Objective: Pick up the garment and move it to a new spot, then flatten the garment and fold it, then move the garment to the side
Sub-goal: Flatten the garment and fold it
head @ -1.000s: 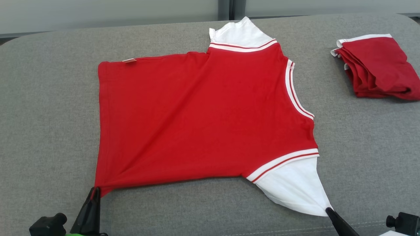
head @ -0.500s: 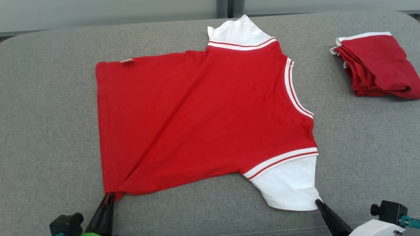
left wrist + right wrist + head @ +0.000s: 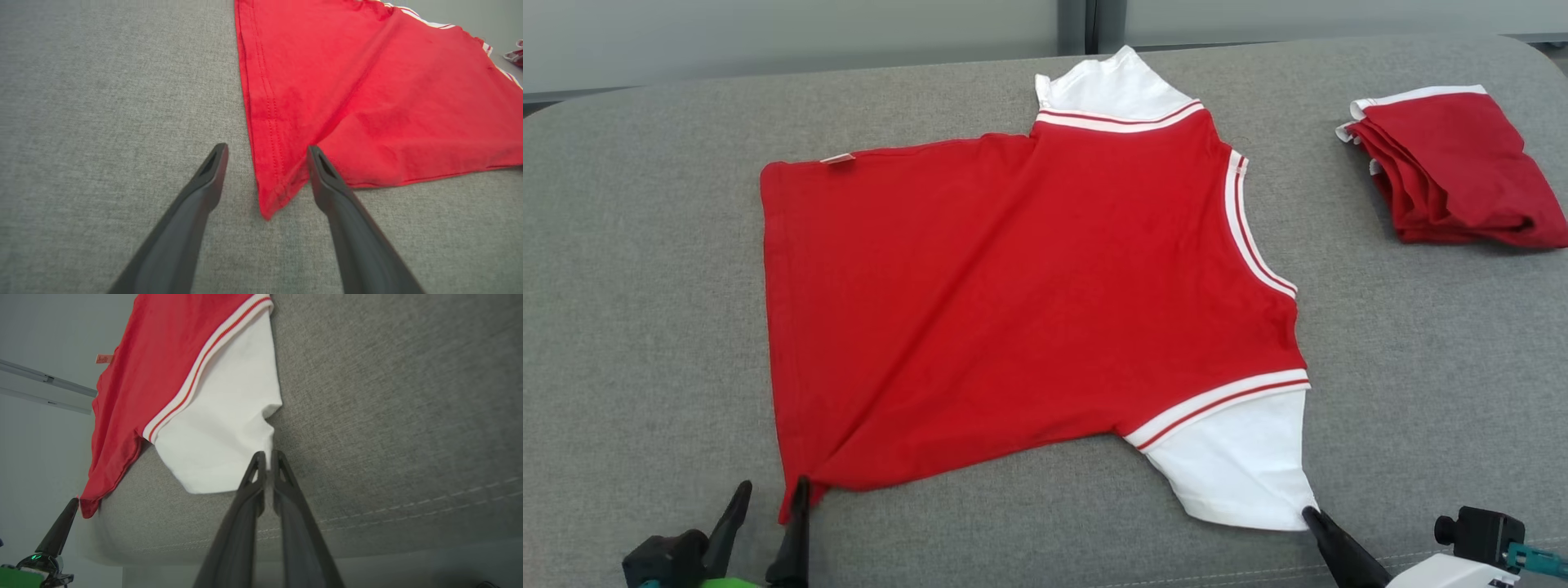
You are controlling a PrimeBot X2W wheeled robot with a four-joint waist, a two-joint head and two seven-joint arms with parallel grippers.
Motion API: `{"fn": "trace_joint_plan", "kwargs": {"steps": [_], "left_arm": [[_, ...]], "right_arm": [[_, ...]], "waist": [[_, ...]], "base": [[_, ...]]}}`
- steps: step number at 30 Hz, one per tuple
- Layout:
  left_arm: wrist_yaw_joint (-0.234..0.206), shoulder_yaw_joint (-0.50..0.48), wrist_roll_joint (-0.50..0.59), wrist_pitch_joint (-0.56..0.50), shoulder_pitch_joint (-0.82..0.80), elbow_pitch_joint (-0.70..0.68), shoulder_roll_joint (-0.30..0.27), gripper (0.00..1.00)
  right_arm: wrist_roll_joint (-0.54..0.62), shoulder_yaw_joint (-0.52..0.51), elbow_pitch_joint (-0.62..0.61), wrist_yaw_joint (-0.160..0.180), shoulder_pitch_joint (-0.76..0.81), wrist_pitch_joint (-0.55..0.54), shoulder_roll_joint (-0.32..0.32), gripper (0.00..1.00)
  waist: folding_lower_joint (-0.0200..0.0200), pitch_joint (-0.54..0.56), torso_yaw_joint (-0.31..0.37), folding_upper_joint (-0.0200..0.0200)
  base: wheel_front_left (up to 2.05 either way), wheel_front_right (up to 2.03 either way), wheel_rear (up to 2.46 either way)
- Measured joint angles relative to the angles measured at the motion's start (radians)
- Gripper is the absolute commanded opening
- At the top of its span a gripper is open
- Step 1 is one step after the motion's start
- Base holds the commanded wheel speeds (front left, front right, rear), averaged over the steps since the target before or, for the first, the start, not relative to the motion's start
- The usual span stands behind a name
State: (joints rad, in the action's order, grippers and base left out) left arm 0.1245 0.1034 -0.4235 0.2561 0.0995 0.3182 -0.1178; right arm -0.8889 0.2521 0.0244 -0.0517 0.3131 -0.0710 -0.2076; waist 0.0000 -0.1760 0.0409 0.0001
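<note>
The red garment (image 3: 1029,286) with white sleeves lies spread on the grey cushion (image 3: 645,327), its collar toward the right. My left gripper (image 3: 773,490) stands open at the near left. The red hem corner (image 3: 269,196) rests on the cushion between its fingers, and the right finger (image 3: 322,171) touches the cloth edge. My right gripper (image 3: 1311,516) is at the near right, shut on the tip of the near white sleeve (image 3: 220,428). In the right wrist view that gripper (image 3: 267,456) pinches a thin fold of white cloth.
A second red garment (image 3: 1454,171), folded, lies at the back right of the cushion. The cushion's stitched front edge (image 3: 367,522) runs just below my right gripper. Bare grey cushion stretches left of the garment.
My left gripper has opened and let go of the red hem corner, which now lies slack on the cushion. The right gripper stays shut on the sleeve tip.
</note>
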Motion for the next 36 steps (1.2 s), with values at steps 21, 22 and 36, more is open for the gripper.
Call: {"fn": "trace_joint_plan", "kwargs": {"steps": [21,22,36], "left_arm": [[0.0,-0.134,0.004,0.0,0.007,-0.159,0.016,1.0],[0.0,-0.136,0.009,0.0,0.006,-0.167,0.016,1.0],[0.0,-0.165,0.023,0.0,0.003,-0.202,0.035,1.0]], "right_arm": [[0.363,-0.108,-0.043,0.115,-0.122,0.274,-0.13,1.0],[0.374,-0.109,-0.044,0.117,-0.125,0.284,-0.13,1.0],[0.477,-0.082,-0.025,0.134,-0.166,0.309,-0.107,1.0]], "waist": [[0.0,0.067,-0.013,0.0],[0.0,0.071,-0.014,0.0],[0.0,0.099,-0.036,0.0]], "base": [[0.0,0.0,0.0],[0.0,0.0,0.0],[0.0,0.0,0.0]]}}
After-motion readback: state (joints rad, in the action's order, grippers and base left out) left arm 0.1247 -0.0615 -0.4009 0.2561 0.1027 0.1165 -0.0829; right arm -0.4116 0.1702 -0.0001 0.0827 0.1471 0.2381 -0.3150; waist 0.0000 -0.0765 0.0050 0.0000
